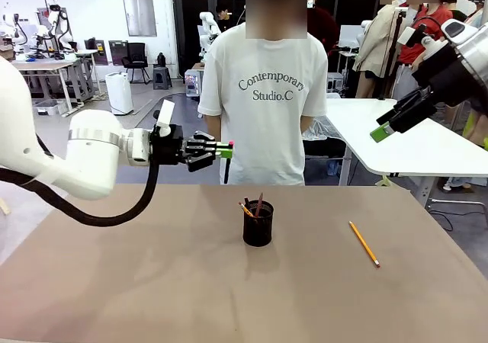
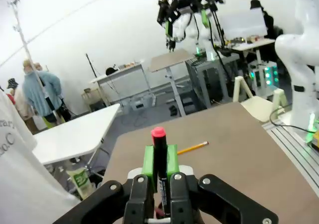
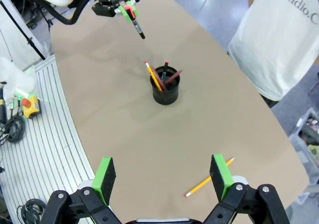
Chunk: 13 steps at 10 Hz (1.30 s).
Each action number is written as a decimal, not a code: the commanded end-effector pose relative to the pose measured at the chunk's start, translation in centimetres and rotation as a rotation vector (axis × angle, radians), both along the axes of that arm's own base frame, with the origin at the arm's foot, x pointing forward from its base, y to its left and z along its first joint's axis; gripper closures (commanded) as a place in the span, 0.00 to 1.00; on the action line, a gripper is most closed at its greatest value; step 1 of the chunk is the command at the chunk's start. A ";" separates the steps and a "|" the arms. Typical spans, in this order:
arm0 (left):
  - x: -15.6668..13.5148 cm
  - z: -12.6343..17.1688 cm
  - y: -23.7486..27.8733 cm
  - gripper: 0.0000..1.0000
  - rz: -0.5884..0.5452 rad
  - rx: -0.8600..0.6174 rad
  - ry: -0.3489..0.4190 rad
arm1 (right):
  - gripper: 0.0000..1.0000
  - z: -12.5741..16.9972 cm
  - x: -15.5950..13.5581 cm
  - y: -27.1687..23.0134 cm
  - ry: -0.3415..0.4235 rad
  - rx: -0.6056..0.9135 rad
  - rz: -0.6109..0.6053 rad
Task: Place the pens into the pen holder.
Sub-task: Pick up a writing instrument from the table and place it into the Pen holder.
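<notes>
The black mesh pen holder (image 1: 258, 225) (image 3: 165, 90) stands mid-table with four pens sticking out of it: a yellow one, two reddish-brown ones and a black one. My left gripper (image 1: 223, 152) (image 2: 159, 160) (image 3: 125, 8) hovers high above the table, left of the holder, shut on a black pen that hangs down from its green pads, red end up. A yellow pencil (image 1: 364, 243) (image 2: 192, 147) (image 3: 209, 183) lies flat on the table right of the holder. My right gripper (image 1: 390, 126) (image 3: 163, 176) is raised at the far right, open and holding nothing.
A person in a white T-shirt (image 1: 263, 99) stands at the table's far edge, behind the holder. A white table (image 1: 412, 141) stands beyond at the right. The brown tabletop (image 1: 152, 282) is bare around the holder and the pencil.
</notes>
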<state>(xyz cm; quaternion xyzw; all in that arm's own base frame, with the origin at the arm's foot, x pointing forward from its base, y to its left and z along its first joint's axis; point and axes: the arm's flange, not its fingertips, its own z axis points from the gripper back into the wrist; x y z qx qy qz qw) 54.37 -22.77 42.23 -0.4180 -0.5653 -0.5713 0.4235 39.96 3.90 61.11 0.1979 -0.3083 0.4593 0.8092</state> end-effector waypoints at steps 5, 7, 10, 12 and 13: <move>0.1 -0.3 -0.7 1.00 -0.001 -0.026 0.009 | 0.00 0.1 0.1 0.0 -0.008 0.019 0.015; 0.6 -0.6 -1.0 1.00 -0.001 -0.043 0.019 | 0.00 0.1 0.1 0.0 -0.008 0.019 0.015; -0.2 -2.5 -3.2 1.00 -0.139 -0.109 0.065 | 0.00 0.1 0.1 0.0 -0.008 0.019 0.015; -0.3 -2.7 -4.7 1.00 -0.167 -0.123 0.041 | 0.00 0.1 0.1 0.0 -0.008 0.019 0.015; -0.4 -2.9 -5.2 1.00 -0.179 -0.122 0.035 | 0.00 0.1 0.1 0.0 -0.008 0.019 0.015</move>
